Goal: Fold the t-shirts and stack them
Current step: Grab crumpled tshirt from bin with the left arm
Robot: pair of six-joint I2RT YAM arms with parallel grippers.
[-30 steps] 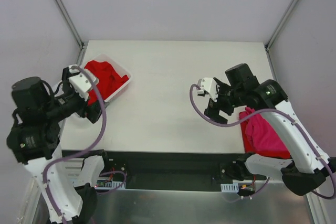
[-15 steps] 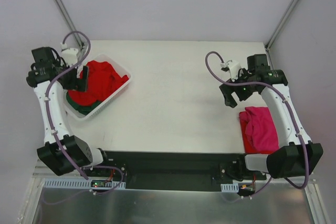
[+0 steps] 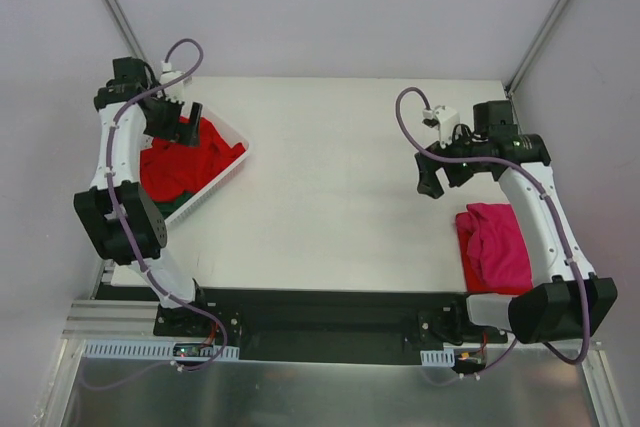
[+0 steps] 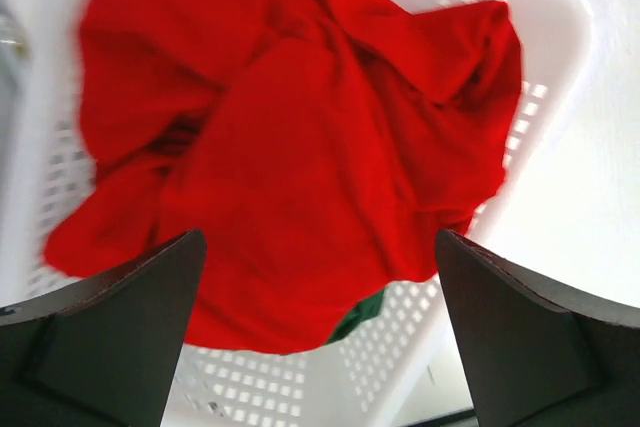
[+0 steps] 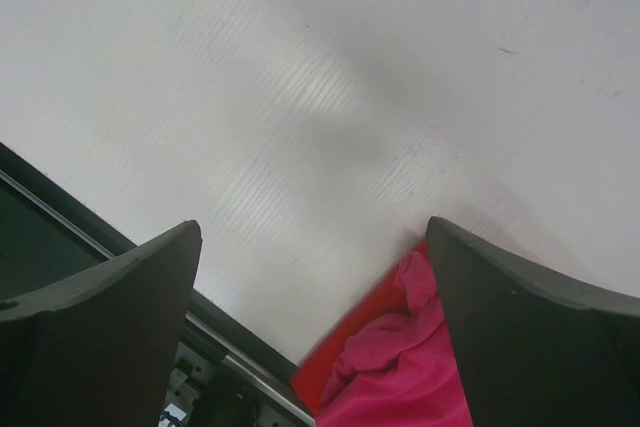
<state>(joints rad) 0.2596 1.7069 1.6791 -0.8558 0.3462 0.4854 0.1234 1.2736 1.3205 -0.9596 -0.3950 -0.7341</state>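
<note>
A crumpled bright red t-shirt (image 3: 185,159) (image 4: 300,137) fills the white lattice basket (image 3: 236,160) (image 4: 250,377) at the table's far left. A dark green t-shirt (image 4: 362,318) peeks out from under it. My left gripper (image 3: 183,125) (image 4: 320,332) hovers open just above the red cloth with nothing between its fingers. A magenta-pink t-shirt (image 3: 500,245) (image 5: 415,382) lies folded at the right front on top of a red one (image 5: 352,345). My right gripper (image 3: 432,179) (image 5: 315,312) hangs open over bare table, just left of that pile.
The white table (image 3: 330,187) spreads between basket and pile. Its black front edge with rails (image 5: 60,237) lies close to the pile. Grey walls and two slanted metal posts (image 3: 115,12) close in the back and sides.
My left arm has swung from the basket's near side down over it, with the gripper now above the red shirt. My right gripper sank and drew back to the right, then barely moved.
</note>
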